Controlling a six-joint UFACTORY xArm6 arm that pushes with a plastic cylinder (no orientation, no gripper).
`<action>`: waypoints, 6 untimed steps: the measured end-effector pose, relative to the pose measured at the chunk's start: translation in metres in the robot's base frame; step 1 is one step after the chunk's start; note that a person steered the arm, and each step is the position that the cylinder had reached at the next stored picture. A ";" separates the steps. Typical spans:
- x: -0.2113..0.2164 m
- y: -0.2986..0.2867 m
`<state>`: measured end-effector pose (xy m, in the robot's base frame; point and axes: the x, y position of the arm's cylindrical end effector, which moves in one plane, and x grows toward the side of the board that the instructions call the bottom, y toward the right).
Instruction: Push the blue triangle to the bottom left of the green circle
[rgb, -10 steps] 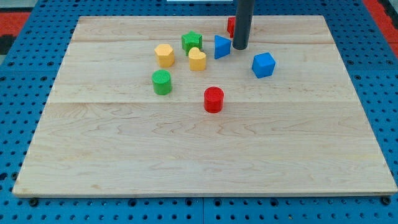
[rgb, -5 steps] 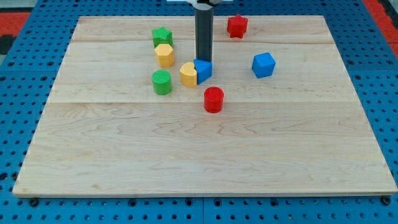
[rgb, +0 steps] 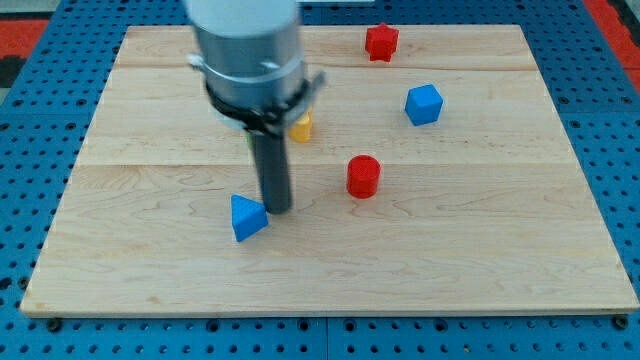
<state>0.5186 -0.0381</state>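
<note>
The blue triangle lies on the wooden board, left of centre and towards the view's bottom. My tip stands just to its right, touching or nearly touching it. The arm's grey body covers the upper left middle of the board and hides the green circle; only a sliver of green shows at the rod's left edge. A yellow block peeks out at the arm's right edge.
A red cylinder stands right of my tip. A blue cube sits at the right. A red star-like block sits near the view's top. The other yellow and green blocks are hidden behind the arm.
My tip has moved down and left, pushing the blue triangle from the middle cluster to the lower left. The red cylinder has shifted right and down. The arm now hides the green and yellow blocks.
</note>
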 end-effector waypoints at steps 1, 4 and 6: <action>0.039 -0.023; -0.052 -0.086; -0.053 -0.087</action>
